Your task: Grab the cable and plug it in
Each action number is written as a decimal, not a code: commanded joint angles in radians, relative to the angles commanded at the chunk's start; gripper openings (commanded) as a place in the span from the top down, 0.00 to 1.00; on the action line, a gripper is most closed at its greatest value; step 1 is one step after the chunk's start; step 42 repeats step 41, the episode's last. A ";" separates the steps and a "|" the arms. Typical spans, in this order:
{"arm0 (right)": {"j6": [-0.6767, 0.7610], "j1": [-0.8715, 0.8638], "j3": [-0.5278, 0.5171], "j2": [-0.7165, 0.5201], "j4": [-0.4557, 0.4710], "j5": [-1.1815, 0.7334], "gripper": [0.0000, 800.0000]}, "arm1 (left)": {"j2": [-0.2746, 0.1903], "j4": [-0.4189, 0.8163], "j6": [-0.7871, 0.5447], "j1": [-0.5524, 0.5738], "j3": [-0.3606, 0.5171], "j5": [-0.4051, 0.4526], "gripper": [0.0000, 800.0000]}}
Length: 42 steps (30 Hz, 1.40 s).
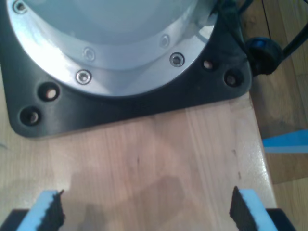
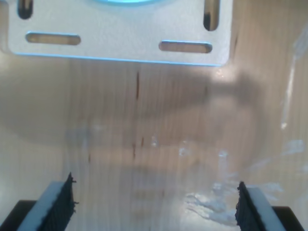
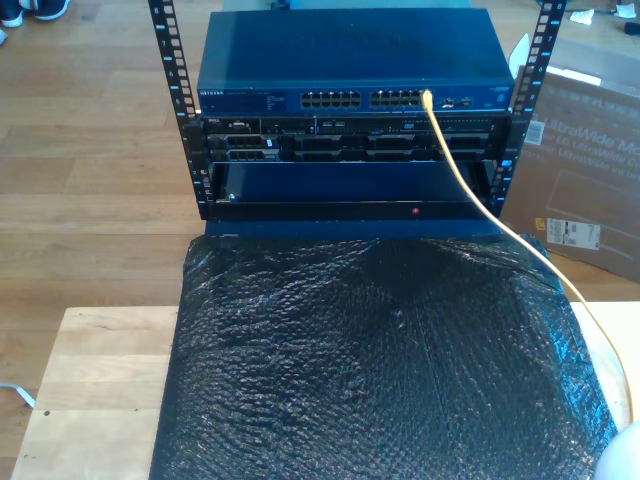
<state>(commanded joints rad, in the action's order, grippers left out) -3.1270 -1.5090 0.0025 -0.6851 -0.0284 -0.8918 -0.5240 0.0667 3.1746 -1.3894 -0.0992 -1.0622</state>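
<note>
Hovering over bare wood, my first gripper and my second gripper are both spread wide, holding nothing. Farther off, the cable runs from the exterior view's lower right, cut off there, up to the blue switch; its plug is too small to make out.

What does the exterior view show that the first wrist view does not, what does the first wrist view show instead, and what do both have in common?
Exterior view: a yellow cable plugged into a blue network switch on a rack, above black bubble wrap.

First wrist view: my first gripper, jaws wide apart with nothing between them, facing a round metal base on a black plate.

Both: a pale wooden table.
</note>
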 joint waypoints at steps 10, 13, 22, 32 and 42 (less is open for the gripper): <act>-0.002 -0.003 -0.011 -0.009 0.006 0.018 0.00 | 0.002 0.000 0.000 0.000 0.000 0.000 0.00; -0.002 -0.003 -0.012 -0.011 0.005 0.018 0.00 | 0.000 0.002 0.000 0.000 0.000 0.000 0.00; -0.002 -0.003 -0.011 -0.011 0.006 0.018 0.00 | 0.002 0.002 0.000 0.000 0.000 0.000 0.00; -0.002 -0.003 -0.011 -0.011 0.005 0.018 0.00 | 0.002 0.002 0.000 0.000 0.000 0.000 0.00; -0.002 -0.003 -0.011 -0.011 0.005 0.018 0.00 | 0.002 0.002 0.000 0.000 0.000 0.000 0.00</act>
